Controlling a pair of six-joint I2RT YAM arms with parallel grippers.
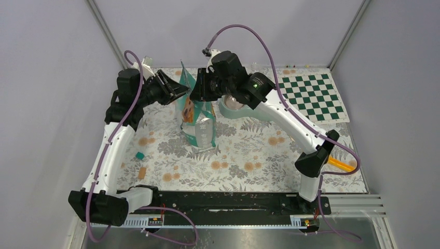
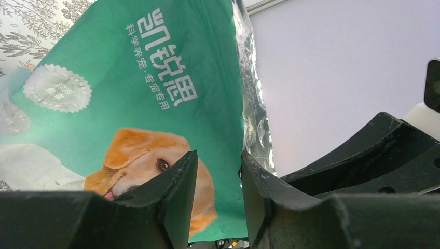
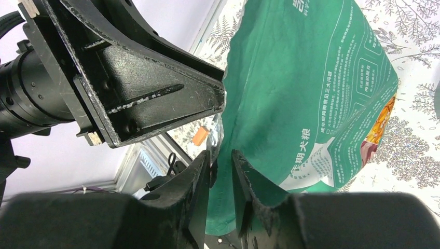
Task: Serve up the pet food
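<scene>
Where the arms are meeting: bag is standing upright near the middle of the cloth, its mouth pointing up.
Left gripper: jaws are standing partly apart with the bag's foil-lined edge lying in the gap; nothing is being pinched.
Right gripper: jaws are standing narrowly apart, straddling an edge of the bag from the other side; gripping nothing that I can see.
Why so: both are flanking the bag's top, likely for pulling it open.
Pet food: not showing in any view; probably sitting inside the bag.
Bowl: waiting just beside the bag, half hidden under the right arm.
Scoop: lying well apart, near the right edge.
Surface: floral cloth is lying flat, with a chessboard mat sitting at the far right corner.
Room: plain pale walls are closing in on three sides.
</scene>
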